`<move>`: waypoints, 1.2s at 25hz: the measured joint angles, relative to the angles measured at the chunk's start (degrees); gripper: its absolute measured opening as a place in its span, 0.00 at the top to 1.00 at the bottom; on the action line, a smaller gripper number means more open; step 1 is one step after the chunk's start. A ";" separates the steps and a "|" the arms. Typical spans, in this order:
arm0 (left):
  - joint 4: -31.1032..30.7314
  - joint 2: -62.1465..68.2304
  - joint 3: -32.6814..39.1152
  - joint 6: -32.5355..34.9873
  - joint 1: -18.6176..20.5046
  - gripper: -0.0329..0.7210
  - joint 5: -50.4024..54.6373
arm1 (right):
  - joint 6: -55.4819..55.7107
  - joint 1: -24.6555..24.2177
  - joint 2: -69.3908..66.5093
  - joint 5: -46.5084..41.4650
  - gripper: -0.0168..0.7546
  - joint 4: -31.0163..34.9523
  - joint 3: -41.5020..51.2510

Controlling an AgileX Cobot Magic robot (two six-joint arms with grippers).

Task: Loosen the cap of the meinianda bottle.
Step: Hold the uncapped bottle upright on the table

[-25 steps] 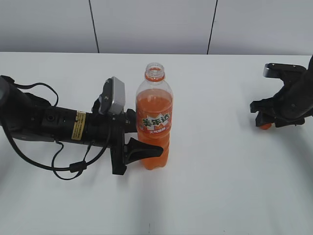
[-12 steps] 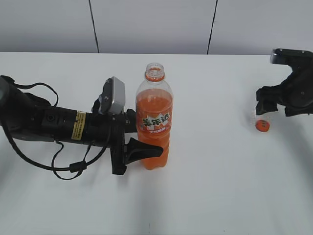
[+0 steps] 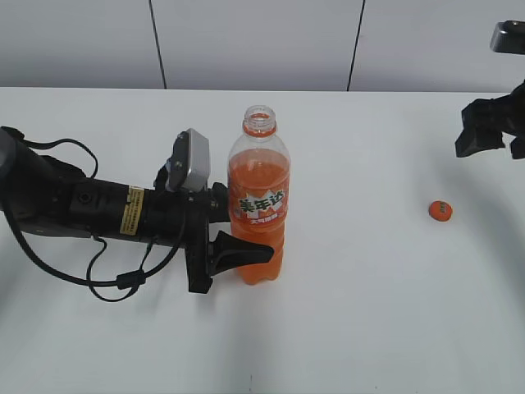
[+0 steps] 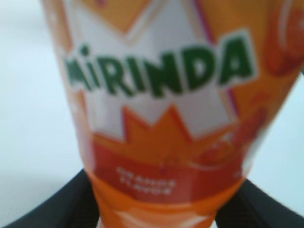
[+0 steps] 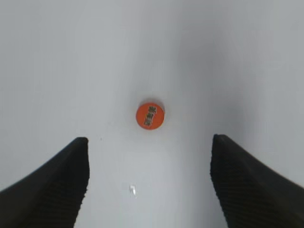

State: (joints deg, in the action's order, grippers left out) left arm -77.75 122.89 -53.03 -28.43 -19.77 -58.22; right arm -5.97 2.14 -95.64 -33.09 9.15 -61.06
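Orange cap (image 5: 150, 115) lies on the tabletop (image 3: 369, 287) below your wide right pincer (image 5: 149, 183); your left pincer (image 3: 238, 238) clamps the uncapped meinianda bottle (image 3: 258, 197).

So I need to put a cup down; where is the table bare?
Bare: between the bottle and the cap, and the front strip of the table. Crowded: the left gripper and its cables beside the bottle.

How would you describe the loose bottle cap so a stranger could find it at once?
Start at the white table and find the tall orange drink bottle standing near its middle. Look well to the bottle's right: the cap lies alone on bare tabletop. It is the only small, round, orange thing there, with a dark mark on top.
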 joint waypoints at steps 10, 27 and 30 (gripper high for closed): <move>0.00 0.00 0.00 0.00 0.00 0.41 0.00 | 0.00 0.00 9.63 -16.87 0.21 -3.53 -1.48; 0.05 0.00 0.00 0.00 0.00 0.41 0.05 | 0.00 0.00 19.43 -36.41 0.21 -3.64 -1.66; 0.05 0.00 0.00 0.00 0.00 0.41 0.05 | 0.00 0.00 20.44 -36.47 0.21 -3.64 -1.66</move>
State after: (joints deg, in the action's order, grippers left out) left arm -77.70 122.89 -53.03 -28.43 -19.77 -58.17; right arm -5.97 2.14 -75.20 -69.56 5.51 -62.71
